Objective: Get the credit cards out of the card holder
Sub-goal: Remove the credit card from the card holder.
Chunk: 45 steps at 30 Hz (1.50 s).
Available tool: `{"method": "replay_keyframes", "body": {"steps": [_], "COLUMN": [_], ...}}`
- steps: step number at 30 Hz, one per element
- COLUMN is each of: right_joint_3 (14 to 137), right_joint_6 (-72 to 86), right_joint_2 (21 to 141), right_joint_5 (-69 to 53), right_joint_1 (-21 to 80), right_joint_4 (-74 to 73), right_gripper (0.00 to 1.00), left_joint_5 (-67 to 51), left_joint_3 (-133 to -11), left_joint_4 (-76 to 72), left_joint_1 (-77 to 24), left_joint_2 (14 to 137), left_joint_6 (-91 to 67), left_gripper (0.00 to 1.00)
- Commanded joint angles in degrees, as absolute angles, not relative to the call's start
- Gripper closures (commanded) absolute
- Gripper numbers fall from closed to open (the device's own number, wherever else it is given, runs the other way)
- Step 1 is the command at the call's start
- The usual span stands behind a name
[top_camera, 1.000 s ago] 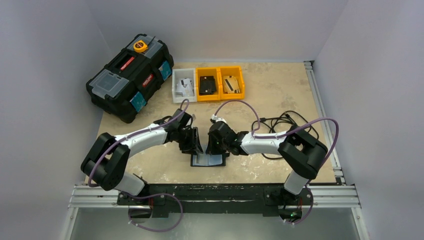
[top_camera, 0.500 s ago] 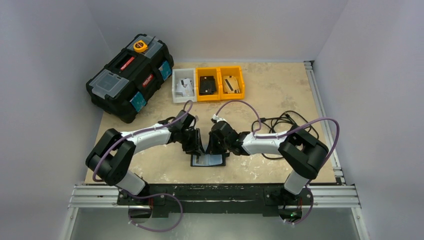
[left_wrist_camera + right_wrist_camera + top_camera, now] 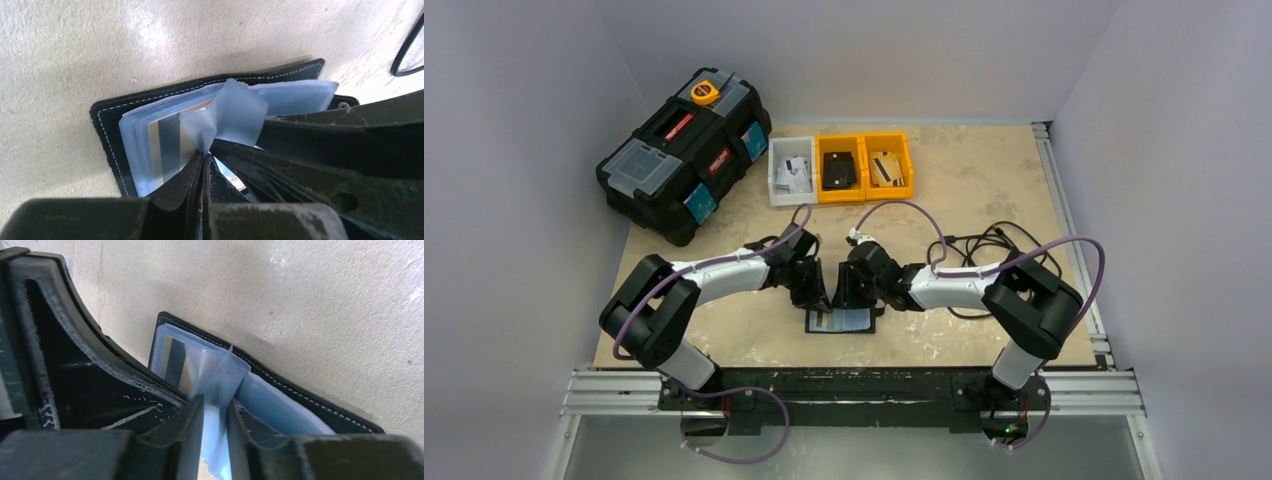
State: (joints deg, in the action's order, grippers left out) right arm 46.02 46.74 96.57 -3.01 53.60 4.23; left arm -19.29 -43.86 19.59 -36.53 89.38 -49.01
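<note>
The black card holder [image 3: 841, 322] lies open on the table near the front edge, also seen in the left wrist view [image 3: 107, 130] and the right wrist view [image 3: 320, 405]. Pale bluish clear sleeves [image 3: 240, 112] fan up from its middle. A card with a dark stripe [image 3: 170, 145] sits inside the left sleeves and also shows in the right wrist view [image 3: 176, 357]. My left gripper [image 3: 822, 297] is shut on the tip of a folded sleeve [image 3: 206, 156]. My right gripper [image 3: 843, 297] has an upright sleeve leaf between its opening jaws [image 3: 216, 407]. Both grippers meet over the holder.
A large black toolbox [image 3: 684, 150] with a yellow tape measure [image 3: 705, 92] stands at the back left. A white bin [image 3: 791, 175] and two yellow bins [image 3: 864, 168] hold cards and a wallet at the back. Black cables [image 3: 984, 245] lie to the right.
My left arm has shifted a little to the right, its gripper closing beside the right gripper over the holder. The right arm and holder have hardly moved.
</note>
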Motion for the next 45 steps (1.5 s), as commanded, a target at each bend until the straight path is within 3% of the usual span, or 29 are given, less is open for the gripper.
{"method": "replay_keyframes", "body": {"steps": [1,6,18,31,45], "right_joint_3": [46.5,49.38,47.81,45.63,42.25], "right_joint_6": [45.84,45.75,46.55,47.52,50.98], "right_joint_2": [94.61,90.38,82.03,76.48,67.8], "right_joint_5": [-2.11,0.72,6.01,8.11,13.2], "right_joint_1": [53.66,53.42,52.83,52.21,51.69], "right_joint_4": [1.98,-4.57,-11.63,-14.33,-18.87], "right_gripper": [0.68,0.51,0.49,0.48,0.48], "left_joint_5": [-14.48,-14.43,-18.21,-20.57,-23.73], "left_joint_3": [-42.17,-41.76,-43.93,-49.86,-55.25], "left_joint_4": [21.61,21.71,19.57,13.66,10.88], "left_joint_1": [-36.88,-36.86,-39.96,-44.39,-45.63], "left_joint_2": [88.59,87.08,83.02,89.4,97.02], "left_joint_6": [-49.77,-50.12,-50.11,-52.06,-53.97], "left_gripper": [1.0,1.0,1.0,0.66,0.52]}}
